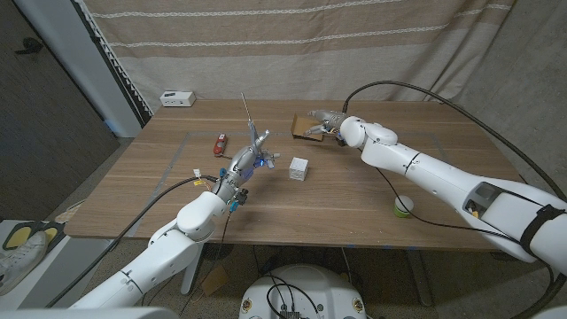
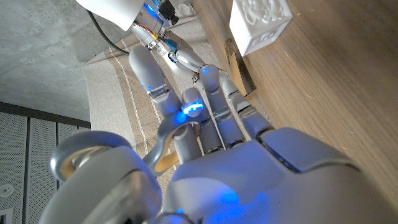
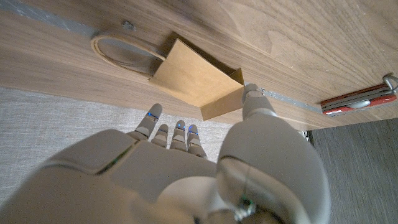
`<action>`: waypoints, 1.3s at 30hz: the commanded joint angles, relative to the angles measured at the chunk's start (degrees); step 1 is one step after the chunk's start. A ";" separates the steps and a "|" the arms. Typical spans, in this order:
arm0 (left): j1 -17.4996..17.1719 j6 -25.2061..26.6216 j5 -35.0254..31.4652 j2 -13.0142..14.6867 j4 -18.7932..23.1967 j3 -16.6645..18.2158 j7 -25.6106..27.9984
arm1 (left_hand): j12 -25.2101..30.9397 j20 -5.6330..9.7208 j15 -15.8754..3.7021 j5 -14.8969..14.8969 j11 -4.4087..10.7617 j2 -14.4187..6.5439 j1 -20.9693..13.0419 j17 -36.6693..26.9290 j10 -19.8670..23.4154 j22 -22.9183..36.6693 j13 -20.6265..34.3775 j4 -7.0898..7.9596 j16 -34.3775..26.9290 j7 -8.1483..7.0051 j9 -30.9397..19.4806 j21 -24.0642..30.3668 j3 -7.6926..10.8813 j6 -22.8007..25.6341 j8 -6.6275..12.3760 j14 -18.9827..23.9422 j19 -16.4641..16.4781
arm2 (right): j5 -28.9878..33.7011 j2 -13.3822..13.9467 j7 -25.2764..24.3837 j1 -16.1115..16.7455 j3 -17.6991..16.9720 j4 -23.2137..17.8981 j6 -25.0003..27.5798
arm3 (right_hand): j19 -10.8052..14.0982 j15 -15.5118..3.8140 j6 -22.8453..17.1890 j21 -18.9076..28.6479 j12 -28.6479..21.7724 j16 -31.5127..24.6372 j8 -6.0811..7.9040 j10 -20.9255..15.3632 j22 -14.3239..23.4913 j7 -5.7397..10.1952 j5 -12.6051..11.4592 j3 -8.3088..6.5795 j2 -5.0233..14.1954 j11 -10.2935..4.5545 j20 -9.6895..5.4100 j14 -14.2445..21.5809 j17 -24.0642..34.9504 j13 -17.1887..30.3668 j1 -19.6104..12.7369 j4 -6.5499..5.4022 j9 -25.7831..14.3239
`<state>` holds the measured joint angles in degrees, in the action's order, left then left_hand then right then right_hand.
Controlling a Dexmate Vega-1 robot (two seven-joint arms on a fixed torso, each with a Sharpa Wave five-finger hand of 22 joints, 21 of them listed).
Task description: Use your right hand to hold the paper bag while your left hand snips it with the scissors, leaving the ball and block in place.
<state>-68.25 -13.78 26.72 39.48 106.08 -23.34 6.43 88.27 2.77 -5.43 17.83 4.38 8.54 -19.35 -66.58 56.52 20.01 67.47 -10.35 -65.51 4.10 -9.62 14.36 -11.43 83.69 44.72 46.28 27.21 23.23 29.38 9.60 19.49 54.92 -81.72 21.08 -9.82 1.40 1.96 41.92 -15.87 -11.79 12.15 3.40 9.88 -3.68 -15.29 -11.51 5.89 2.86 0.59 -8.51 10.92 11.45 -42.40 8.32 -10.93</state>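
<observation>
Fingers (image 2: 193, 109) of the left hand (image 1: 244, 164) are curled around the handles of the scissors (image 1: 251, 128), whose thin blades rise up and away from the bench (image 1: 354, 208); in the left wrist view a pale loop of the handle sits between the thumb and the other fingers. Just beyond these fingers, on the side toward the right arm, stands the white block (image 1: 299, 168), upright on the wood and apart from the hand. On the opposite side of the left fingers, farther back, lies a red pocket knife (image 1: 220, 143).

Over at the right hand (image 1: 332, 126), the fingers (image 3: 180, 134) are stretched fairly straight and close together, reaching over the paper bag (image 1: 306, 124). From the right wrist view the thumb tip lies at the bag's near corner, but I cannot tell whether the bag is actually pinched or merely touched. That bag lies flat near the far edge of the bench, its cord handle (image 3: 121, 53) looped out on the wood beyond it.

Well back from the right fingers, beside the forearm near the front edge, rests a small yellow-green ball (image 1: 403, 206). A white box (image 1: 177, 97) sits at the far corner behind the left fingers.
</observation>
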 commanded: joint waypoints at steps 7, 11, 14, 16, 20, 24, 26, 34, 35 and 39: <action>-0.30 0.08 0.07 -0.11 -0.14 0.04 0.29 | 2.38 1.90 -6.56 0.57 5.87 0.21 -0.29 -0.23 6.54 0.12 3.79 4.45 -0.38 2.04 0.01 0.13 -8.22 -2.08 0.56 0.49 0.40 | 3.30 -3.03 -1.21 -2.98 3.67 6.63 -2.47 | -1.96 0.29 0.46 -0.69 0.16 -0.07 -0.08 -0.25 0.00 -2.36 -1.11 0.69 -0.23 1.14 -0.51 0.85 -0.10 -0.15 -0.86 -0.02 -0.03; -0.55 0.22 0.09 0.06 0.10 0.19 0.45 | 2.38 1.88 -6.56 0.61 5.96 0.24 -0.29 -0.34 6.69 0.14 3.78 4.50 -0.45 2.06 0.01 0.11 -8.25 -2.12 0.64 0.46 0.38 | 3.77 -3.24 -1.17 -3.11 4.07 7.06 -2.69 | -1.74 0.50 0.49 -0.83 0.17 -0.07 -0.10 -0.45 0.00 -2.59 -1.27 0.80 -0.33 1.36 -0.59 0.97 -0.12 -0.21 -0.92 -0.02 -0.03; -0.73 0.18 0.01 0.18 0.22 0.24 0.51 | 2.37 1.93 -6.55 0.64 5.89 0.21 -0.33 -0.37 6.61 0.14 3.79 4.51 -0.52 2.05 0.02 0.13 -8.23 -2.10 0.69 0.59 0.42 | 4.38 -3.43 -1.35 -3.21 4.46 7.42 -2.70 | -1.59 0.85 0.68 -0.95 0.15 -0.12 -0.19 -0.68 -0.01 -2.93 -1.39 0.88 -0.38 1.53 -0.61 1.21 -0.13 -0.25 -0.96 -0.02 -0.04; -0.77 0.08 0.02 0.20 0.17 0.22 0.39 | 2.42 1.84 -6.54 0.68 5.84 0.18 -0.37 -0.33 6.81 0.15 3.79 4.52 -0.55 2.13 0.02 0.08 -8.21 -2.22 0.67 0.69 0.30 | 5.06 -3.61 -1.77 -3.33 4.85 7.81 -2.75 | -1.53 0.93 0.70 -1.01 0.15 -0.13 -0.20 -0.75 -0.01 -2.98 -1.45 0.91 -0.40 1.61 -0.62 1.29 -0.14 -0.27 -0.98 -0.02 -0.04; -0.85 -0.06 -0.05 0.28 0.24 0.22 0.28 | 2.36 1.89 -6.56 0.74 6.04 0.17 -0.36 -0.24 6.69 0.15 3.79 4.56 -0.42 2.10 0.02 0.11 -8.23 -2.21 0.69 0.45 0.40 | 5.75 -3.91 -2.09 -3.45 5.18 8.21 -2.56 | -1.35 0.94 0.67 -1.09 0.09 -0.12 -0.18 -1.04 -0.01 -3.11 -1.56 0.94 -0.39 1.70 -0.66 1.34 -0.15 -0.30 -1.07 -0.01 -0.05; -0.92 0.06 -0.09 0.38 0.44 0.27 0.34 | 2.39 1.93 -6.54 0.80 5.87 0.16 -0.37 -0.18 6.88 0.15 3.79 4.61 -0.42 2.16 0.02 0.10 -8.23 -2.08 0.83 0.46 0.41 | 6.11 -4.41 -2.04 -3.70 5.49 9.12 -2.39 | -1.28 0.92 0.73 -1.17 0.10 -0.11 -0.21 -1.14 -0.01 -3.10 -1.65 0.96 -0.37 1.72 -0.61 1.38 -0.16 -0.32 -1.15 0.00 -0.05; -0.93 -0.02 -0.19 0.39 0.44 0.27 0.35 | 2.43 1.89 -6.54 0.81 5.79 0.16 -0.38 -0.28 7.03 0.16 3.79 4.61 -0.54 2.08 0.02 0.09 -8.23 -2.04 0.87 0.63 0.38 | 5.97 -4.85 -1.99 -3.90 5.53 9.94 -2.41 | -1.18 0.90 0.67 -1.24 0.12 -0.16 -0.18 -1.19 -0.01 -3.11 -1.73 0.98 -0.38 1.72 -0.59 1.58 -0.16 -0.34 -1.21 0.01 -0.06; -1.41 -0.07 -0.51 0.17 0.84 0.57 1.31 | 2.36 1.91 -6.57 0.87 5.89 0.13 -0.57 -0.33 6.96 0.22 3.79 4.65 -0.61 2.26 0.03 0.10 -8.19 -2.02 1.27 0.57 0.41 | 5.61 -6.27 -2.13 -4.67 6.18 13.12 -2.88 | -0.31 1.01 -0.11 -1.58 -0.31 -0.44 0.12 -2.75 -0.01 -3.56 -2.21 0.96 -0.21 1.85 -0.60 2.74 -0.18 -0.35 -1.87 0.16 -0.11; -1.47 -0.09 -0.54 0.09 0.83 0.60 1.48 | 2.34 1.95 -6.57 0.90 5.97 0.10 -0.60 -0.70 6.86 0.28 3.79 4.66 -0.96 2.22 0.03 0.11 -8.19 -2.01 1.35 0.84 0.34 | 5.69 -6.38 -2.33 -4.76 6.31 13.45 -3.01 | -0.17 0.97 0.02 -1.62 -0.43 -0.46 0.07 -3.11 -0.01 -3.73 -2.27 0.96 -0.20 1.84 -0.56 2.87 -0.18 -0.34 -1.97 0.18 -0.11; -1.49 -0.06 -0.54 0.33 0.85 0.58 1.14 | 2.34 1.96 -6.56 0.93 5.94 0.08 -0.62 -0.58 6.83 0.29 3.79 4.68 -0.85 2.16 0.04 0.15 -8.19 -2.01 1.42 0.74 0.44 | 6.08 -6.85 -2.83 -5.15 6.88 14.59 -3.19 | 0.18 0.87 0.60 -1.75 -0.45 -0.47 -0.17 -3.31 -0.01 -4.04 -2.44 0.95 -0.16 1.79 -0.64 3.11 -0.19 -0.32 -2.26 0.26 -0.13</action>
<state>-69.44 -13.85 26.40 39.62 106.63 -22.91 7.42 88.28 2.77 -5.52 18.32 4.06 8.38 -19.50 -66.99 56.84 20.08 68.13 -10.36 -66.12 4.10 -9.62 14.35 -11.43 83.48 45.59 46.80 27.21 28.75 23.95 7.60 15.27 60.67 -70.32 18.39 -9.83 2.36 2.23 40.28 -15.92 -11.79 12.15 0.59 9.89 -6.64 -17.19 -10.67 5.89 4.62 0.20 -5.71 10.65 10.92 -43.90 8.37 -10.94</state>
